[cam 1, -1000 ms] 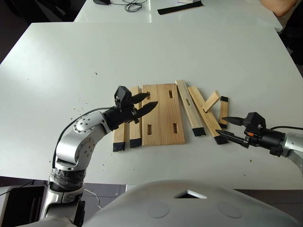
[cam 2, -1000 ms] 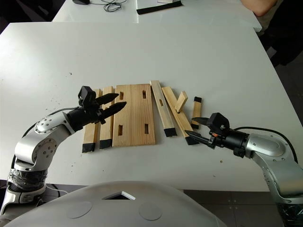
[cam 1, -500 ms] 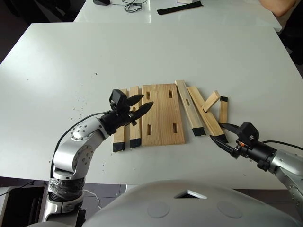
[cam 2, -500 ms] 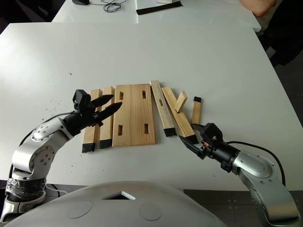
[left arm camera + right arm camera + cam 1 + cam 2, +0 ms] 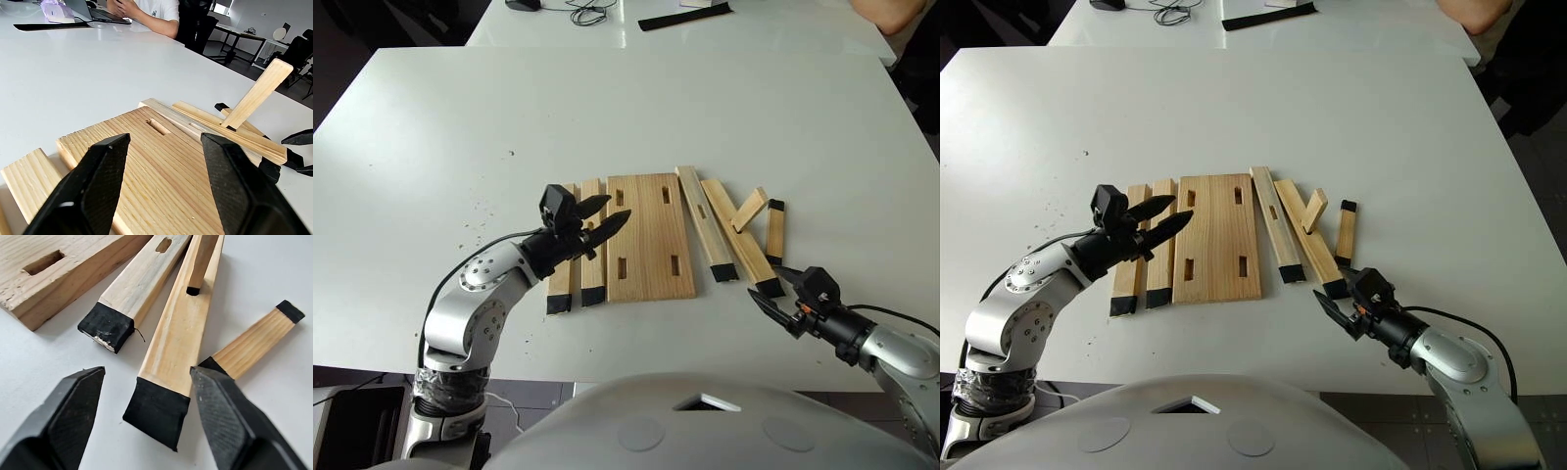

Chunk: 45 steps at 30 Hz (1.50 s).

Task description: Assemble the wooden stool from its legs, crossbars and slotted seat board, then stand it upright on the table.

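The slotted seat board (image 5: 650, 237) lies flat near the middle of the white surface (image 5: 460, 127), with four slots showing in its face. Two legs with black-capped near ends lie side by side along its left edge: the outer left leg (image 5: 562, 269) and the inner left leg (image 5: 592, 250), the inner one just beside the board. On the board's right side lie two more legs, a slotted leg (image 5: 703, 223) close to the board and an outer right leg (image 5: 741, 241) angled beside it, both with black caps toward the robot. A short crossbar (image 5: 750, 210) leans tilted, its lower end fitted into the outer right leg's slot. A second crossbar (image 5: 775, 232), black at both ends, lies flat just to the right.

The left hand (image 5: 615, 208) hovers over the board's left edge and the inner left leg, its fingers spread apart and holding nothing. The right hand (image 5: 764, 284) sits low at the near end of the outer right leg, fingers apart, with the black cap lying ahead between them and not clamped.
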Each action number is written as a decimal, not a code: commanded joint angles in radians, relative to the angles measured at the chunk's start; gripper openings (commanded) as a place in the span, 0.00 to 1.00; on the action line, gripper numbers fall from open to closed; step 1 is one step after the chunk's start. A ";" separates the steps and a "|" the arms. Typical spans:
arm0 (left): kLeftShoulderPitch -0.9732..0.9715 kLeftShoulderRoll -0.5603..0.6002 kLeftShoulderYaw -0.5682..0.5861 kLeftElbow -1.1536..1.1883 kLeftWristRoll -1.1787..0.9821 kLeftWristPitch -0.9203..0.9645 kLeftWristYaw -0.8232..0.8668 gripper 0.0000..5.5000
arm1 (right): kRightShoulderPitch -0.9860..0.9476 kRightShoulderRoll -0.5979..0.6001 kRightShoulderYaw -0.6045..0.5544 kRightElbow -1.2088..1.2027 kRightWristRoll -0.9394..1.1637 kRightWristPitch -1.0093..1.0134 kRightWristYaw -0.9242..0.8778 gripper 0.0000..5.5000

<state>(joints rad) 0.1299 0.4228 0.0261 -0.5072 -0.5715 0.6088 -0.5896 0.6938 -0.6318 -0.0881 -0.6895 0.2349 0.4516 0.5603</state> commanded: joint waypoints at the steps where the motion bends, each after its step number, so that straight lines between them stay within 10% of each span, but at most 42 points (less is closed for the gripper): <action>1: -0.013 -0.002 0.007 0.001 -0.011 0.005 0.013 0.49 | 0.009 0.027 0.008 0.041 -0.027 -0.027 -0.020 0.58; 45: -0.056 0.007 -0.020 0.018 -0.012 0.025 -0.007 0.49 | -0.076 0.176 0.074 0.173 -0.055 -0.057 -0.101 0.58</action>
<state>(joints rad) 0.0869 0.4217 0.0101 -0.4937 -0.5719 0.6210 -0.5913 0.6325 -0.4626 -0.0240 -0.5358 0.1944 0.3811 0.4745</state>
